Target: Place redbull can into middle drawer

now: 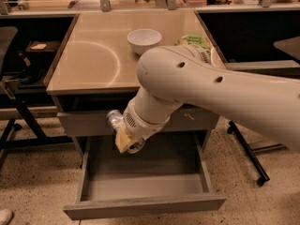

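My gripper [123, 134] is shut on the redbull can [114, 119], which lies sideways in its yellowish fingers [123, 140]. One shiny end of the can shows at the upper left and the other just below the fingers. The gripper hangs in front of the cabinet, above the left part of the open drawer [140, 186], below the table edge. The drawer is pulled out, with a flat grey floor and low walls, and nothing lies in it. My large white arm crosses the right half of the view and hides part of the cabinet.
A white bowl [144, 40] and a green snack bag [193, 41] sit at the back of the tan tabletop [89, 60]. The closed drawer front [84, 123] above has small orange scuffs. Dark desks and black stand legs [246, 156] flank the cabinet on a speckled floor.
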`<state>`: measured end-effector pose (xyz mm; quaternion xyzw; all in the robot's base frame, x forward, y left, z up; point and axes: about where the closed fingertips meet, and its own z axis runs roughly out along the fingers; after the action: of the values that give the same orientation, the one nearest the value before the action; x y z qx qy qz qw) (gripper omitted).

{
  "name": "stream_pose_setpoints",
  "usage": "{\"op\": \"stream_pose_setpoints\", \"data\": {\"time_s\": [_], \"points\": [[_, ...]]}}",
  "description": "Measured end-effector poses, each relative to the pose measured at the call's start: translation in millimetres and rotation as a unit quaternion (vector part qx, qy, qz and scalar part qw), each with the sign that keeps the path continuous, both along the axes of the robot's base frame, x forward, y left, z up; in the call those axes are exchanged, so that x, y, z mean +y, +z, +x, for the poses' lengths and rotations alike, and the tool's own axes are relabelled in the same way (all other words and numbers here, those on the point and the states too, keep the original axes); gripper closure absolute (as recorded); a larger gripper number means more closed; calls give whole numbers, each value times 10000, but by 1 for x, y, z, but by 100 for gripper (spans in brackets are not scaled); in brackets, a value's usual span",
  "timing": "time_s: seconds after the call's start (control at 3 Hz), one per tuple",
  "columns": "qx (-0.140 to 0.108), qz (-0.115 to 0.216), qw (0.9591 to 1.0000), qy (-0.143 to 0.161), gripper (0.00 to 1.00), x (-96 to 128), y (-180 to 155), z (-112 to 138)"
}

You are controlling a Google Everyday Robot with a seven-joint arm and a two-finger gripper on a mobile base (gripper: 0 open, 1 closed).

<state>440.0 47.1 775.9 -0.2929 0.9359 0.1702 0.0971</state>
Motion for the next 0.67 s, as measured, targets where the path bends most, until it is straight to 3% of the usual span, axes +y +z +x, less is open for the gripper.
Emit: {"op": "stream_pose_setpoints", "data": {"time_s": [0.67], "points": [[374,-155,9991,121,100,-7,-95,14]]}}
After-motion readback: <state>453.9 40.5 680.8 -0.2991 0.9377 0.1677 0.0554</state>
